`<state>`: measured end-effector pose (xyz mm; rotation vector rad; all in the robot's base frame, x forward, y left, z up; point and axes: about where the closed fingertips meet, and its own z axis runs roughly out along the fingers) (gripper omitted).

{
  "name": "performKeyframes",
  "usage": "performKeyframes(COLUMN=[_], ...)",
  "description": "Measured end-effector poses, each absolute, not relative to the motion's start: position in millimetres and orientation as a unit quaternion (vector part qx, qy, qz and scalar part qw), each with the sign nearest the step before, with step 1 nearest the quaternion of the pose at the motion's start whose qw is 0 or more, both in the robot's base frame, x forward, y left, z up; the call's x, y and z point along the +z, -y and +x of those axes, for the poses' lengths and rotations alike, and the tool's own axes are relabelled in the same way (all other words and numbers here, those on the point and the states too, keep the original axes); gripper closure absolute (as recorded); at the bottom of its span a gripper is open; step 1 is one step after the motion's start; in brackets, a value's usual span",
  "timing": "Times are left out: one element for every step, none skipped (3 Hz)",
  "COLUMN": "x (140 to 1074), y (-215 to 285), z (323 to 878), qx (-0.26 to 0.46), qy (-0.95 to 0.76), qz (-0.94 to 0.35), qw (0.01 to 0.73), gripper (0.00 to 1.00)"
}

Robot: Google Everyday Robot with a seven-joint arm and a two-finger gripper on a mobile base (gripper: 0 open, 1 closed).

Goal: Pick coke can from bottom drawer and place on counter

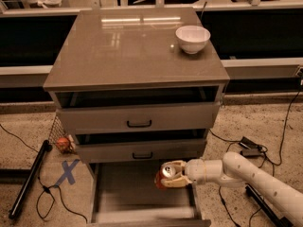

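Observation:
The bottom drawer (124, 195) is pulled open below the two upper black-handled drawers, showing its flat grey floor. My gripper (171, 174) reaches in from the right on a white arm and is shut on the coke can (164, 176), a small red can with a silver top, held above the drawer's right side. The counter (123, 46) is the glossy grey-brown cabinet top above, reflecting ceiling lights.
A white bowl (192, 38) stands on the counter's back right. On the floor left of the cabinet lie a black pole (28, 178), a blue tape X (67, 171), a reddish ball (62, 144) and cables. More cables and a black adapter (250, 147) lie at right.

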<state>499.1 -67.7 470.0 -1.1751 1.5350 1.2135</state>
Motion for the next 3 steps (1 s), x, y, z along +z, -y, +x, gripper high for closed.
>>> performKeyframes(x=[470, 476, 500], y=[68, 80, 139], z=[499, 504, 527], qx=[0.483, 0.528, 0.57], qy=[-0.611, -0.599, -0.6], qz=[-0.468, -0.426, -0.373], qw=[0.416, 0.425, 0.42], gripper=[1.0, 1.0, 1.0])
